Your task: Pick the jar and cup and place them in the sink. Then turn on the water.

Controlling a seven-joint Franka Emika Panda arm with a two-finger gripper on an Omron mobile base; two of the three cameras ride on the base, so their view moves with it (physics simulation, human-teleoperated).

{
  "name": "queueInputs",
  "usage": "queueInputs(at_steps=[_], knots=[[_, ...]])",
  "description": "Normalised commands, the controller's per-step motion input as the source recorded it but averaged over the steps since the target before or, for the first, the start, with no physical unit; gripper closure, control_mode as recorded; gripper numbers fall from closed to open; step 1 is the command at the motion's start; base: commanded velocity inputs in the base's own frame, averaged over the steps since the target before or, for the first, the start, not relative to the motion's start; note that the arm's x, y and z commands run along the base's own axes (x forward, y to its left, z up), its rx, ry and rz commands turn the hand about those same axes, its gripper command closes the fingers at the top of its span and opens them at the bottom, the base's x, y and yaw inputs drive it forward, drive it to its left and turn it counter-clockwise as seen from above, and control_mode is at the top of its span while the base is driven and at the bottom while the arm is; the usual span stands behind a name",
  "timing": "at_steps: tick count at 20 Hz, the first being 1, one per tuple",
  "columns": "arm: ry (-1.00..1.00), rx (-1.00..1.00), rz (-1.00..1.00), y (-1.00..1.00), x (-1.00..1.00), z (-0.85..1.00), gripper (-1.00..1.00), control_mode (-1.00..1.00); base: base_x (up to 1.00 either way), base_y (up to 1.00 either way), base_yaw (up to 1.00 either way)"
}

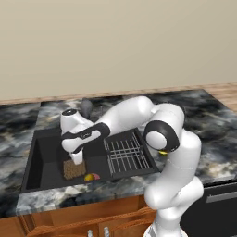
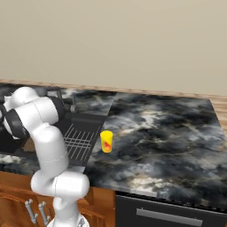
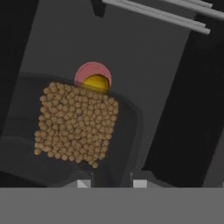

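The jar (image 1: 73,170), brown and grainy with a dark glassy wall (image 3: 76,127), sits low inside the black sink (image 1: 46,150), near its front wall. My gripper (image 1: 77,160) reaches down from above, and its two tips (image 3: 111,183) are shut on the jar's near rim. I cannot tell whether the jar rests on the basin floor. The yellow cup (image 2: 106,141) with a red mark stands upright on the dark marbled counter just right of the sink. A yellow sliver of the cup (image 1: 163,152) peeks from behind my elbow.
A small yellow-and-pink round blob (image 1: 91,177) lies on the sink floor right beside the jar (image 3: 94,79). A grey wire rack (image 1: 127,155) covers the sink's right part. A grey faucet (image 1: 86,107) stands behind the basin. Open counter (image 2: 168,133) stretches to the right.
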Motion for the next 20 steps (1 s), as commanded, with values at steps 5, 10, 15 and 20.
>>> queueInputs(at_steps=[5, 10, 15, 20], knots=[[-0.06, -0.01, -0.11, 0.32, 0.08, -0.11, 1.00, -1.00, 0.00, 0.00, 0.00], [-0.05, -0.01, -0.12, 0.35, 0.19, -0.05, 1.00, -1.00, 0.00, 0.00, 0.00], [-0.01, 0.00, -0.12, 0.39, 0.21, -0.03, 1.00, -1.00, 0.00, 0.00, 0.00], [0.00, 0.00, -0.10, 0.36, 0.18, 0.00, 1.00, -1.00, 0.00, 0.00, 0.00]])
